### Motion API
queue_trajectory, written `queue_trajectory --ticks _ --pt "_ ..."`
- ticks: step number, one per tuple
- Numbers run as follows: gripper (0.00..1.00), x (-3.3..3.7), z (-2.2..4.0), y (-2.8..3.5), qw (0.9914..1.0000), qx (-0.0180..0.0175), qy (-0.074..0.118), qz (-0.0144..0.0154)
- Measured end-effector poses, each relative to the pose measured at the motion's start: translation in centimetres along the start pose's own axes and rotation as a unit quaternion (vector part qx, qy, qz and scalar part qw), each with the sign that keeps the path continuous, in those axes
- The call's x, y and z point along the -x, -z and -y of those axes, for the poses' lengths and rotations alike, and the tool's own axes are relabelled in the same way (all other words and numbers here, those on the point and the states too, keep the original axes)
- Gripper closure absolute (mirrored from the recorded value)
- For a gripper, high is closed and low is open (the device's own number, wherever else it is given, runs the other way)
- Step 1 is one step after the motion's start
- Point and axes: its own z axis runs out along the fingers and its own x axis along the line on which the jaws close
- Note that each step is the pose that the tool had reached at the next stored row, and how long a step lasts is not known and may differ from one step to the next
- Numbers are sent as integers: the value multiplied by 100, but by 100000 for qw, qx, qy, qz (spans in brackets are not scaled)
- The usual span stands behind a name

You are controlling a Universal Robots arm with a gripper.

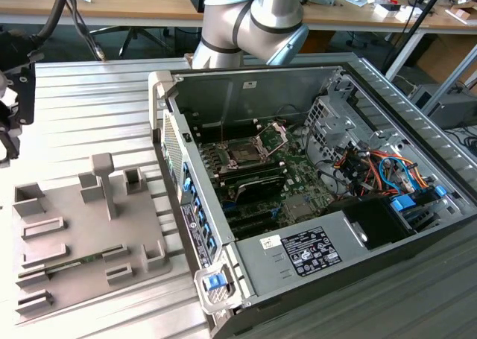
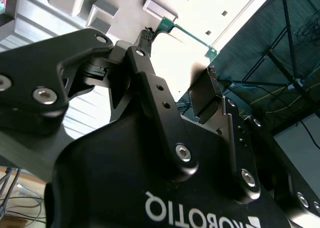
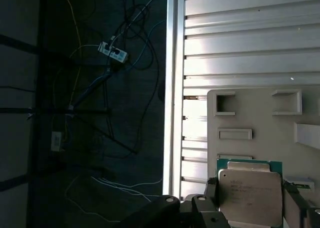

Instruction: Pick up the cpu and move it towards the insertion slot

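Gripper (image 2: 178,55) is clamped on two opposite edges of the cpu (image 3: 250,195), holding it over the grey fixture plate (image 3: 260,120) on the ribbed table (image 3: 240,42). The insertion slot (image 1: 244,154) lies inside the open computer case (image 1: 373,227), with its bracket raised.
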Motion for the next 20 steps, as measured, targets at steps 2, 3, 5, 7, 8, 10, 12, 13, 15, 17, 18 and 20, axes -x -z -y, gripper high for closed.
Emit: queue_trajectory --ticks 2,3,5,7,8,10,12,13,15,17,18,20 --pt "45 0 0 20 100000 7 5 1" --pt "45 0 -1 29 100000 5 6 -4" --pt "45 0 -1 42 100000 13 5 -1" --pt "45 0 -1 43 100000 24 7 -2" --pt "45 0 -1 43 100000 33 5 -1" --pt "45 0 -1 43 100000 34 7 -2" --pt "45 3 -1 43 100000 33 7 -5" --pt "45 7 0 43 100000 32 7 0" --pt "45 16 0 43 100000 33 14 -5" --pt "45 26 1 42 100000 36 10 1" --pt "45 31 1 42 100000 36 9 3" --pt "45 47 2 43 100000 34 11 -3"
